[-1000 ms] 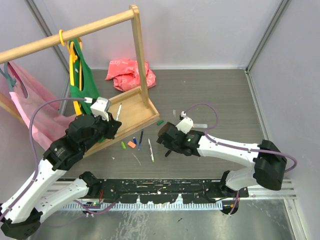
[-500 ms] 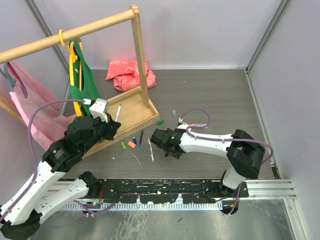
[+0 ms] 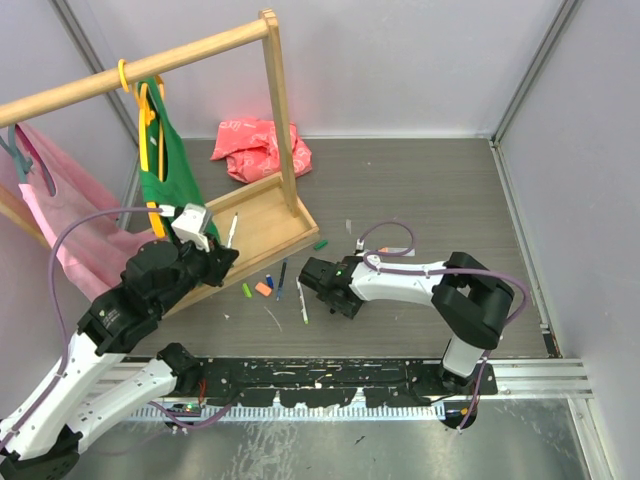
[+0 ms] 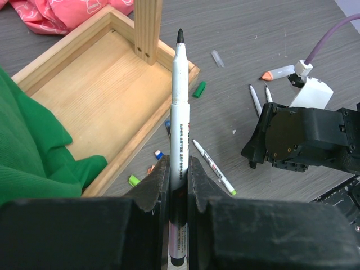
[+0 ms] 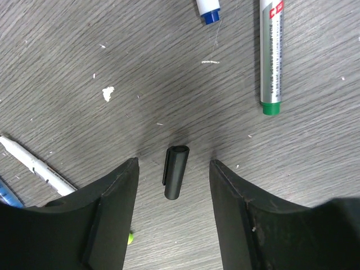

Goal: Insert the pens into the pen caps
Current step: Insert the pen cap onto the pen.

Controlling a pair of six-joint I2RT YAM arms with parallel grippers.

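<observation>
Pens (image 3: 302,300) mostly loose on the table (image 3: 430,190), bare-tipped, between the two claws. One, the black pen (image 4: 179,112), clenched in the left claw (image 4: 179,169), sticking straight out from between the jaws, tip away from the palm, over the tray (image 4: 84,84). Matching black cap (image 5: 176,172) flat on the table right between the fingers (image 5: 115,208) of the right claw (image 5: 173,164), clear of both, a gap on each side. That claw released, astride the cap, gripping nothing. Just beyond it, a green-ended pen (image 5: 271,56) and a blue-tipped one (image 5: 207,8). Off to one side, a thin white pen (image 5: 34,163).

Judged from that, early in the task: first pair only half in hand. Pen secured, cap not yet grasped, nothing joined. Left to do here: close on the cap, lift it, turn its mouth toward the black tip, push the two together.

Then the same for the rest. Green cap (image 4: 199,89) beyond the left claw, near the tray corner. Orange cap (image 3: 263,288) and another green one (image 3: 247,290) between the claws. All of them lying apart from any pen. Possibly one done already: a pen with an orange end (image 4: 278,73) past the right claw, perhaps capped, too small to tell.
</observation>
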